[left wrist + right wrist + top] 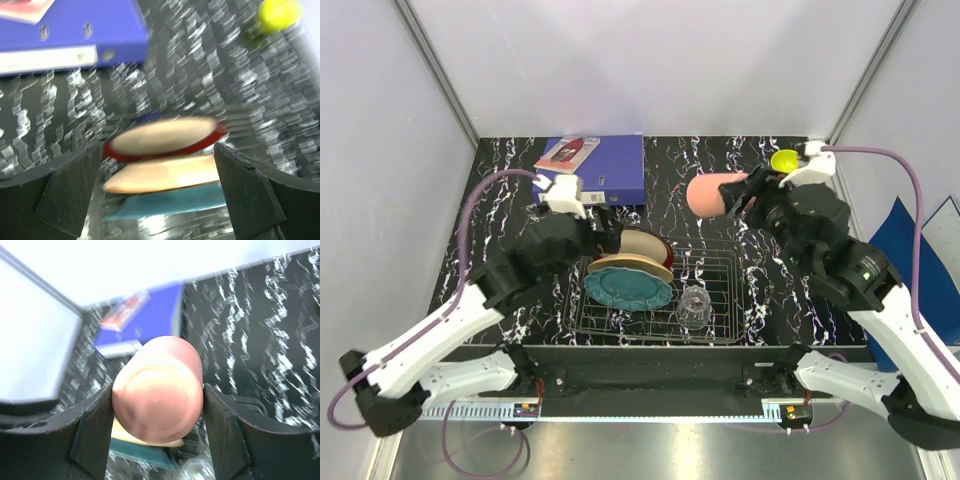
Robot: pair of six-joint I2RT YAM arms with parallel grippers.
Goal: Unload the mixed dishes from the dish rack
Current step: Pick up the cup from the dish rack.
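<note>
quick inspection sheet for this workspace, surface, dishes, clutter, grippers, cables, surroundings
surface: black white-veined marbled tabletop, no spills seen
job's things: silver wire dish rack holds red-rimmed cream plate, cream-yellow plate, teal plate and clear glass tumbler; salmon-pink cup is out of the rack, held sideways; small yellow-green bowl on the table, far right
clutter: blue ring binder with a red-and-white booklet on it
grippers: left gripper open and empty in the air, view blurred, clear of the plates; right gripper shut on the cup
cables: purple cable on each arm, away from the rack
surroundings: white walls; blue sheet outside the right wall
</note>
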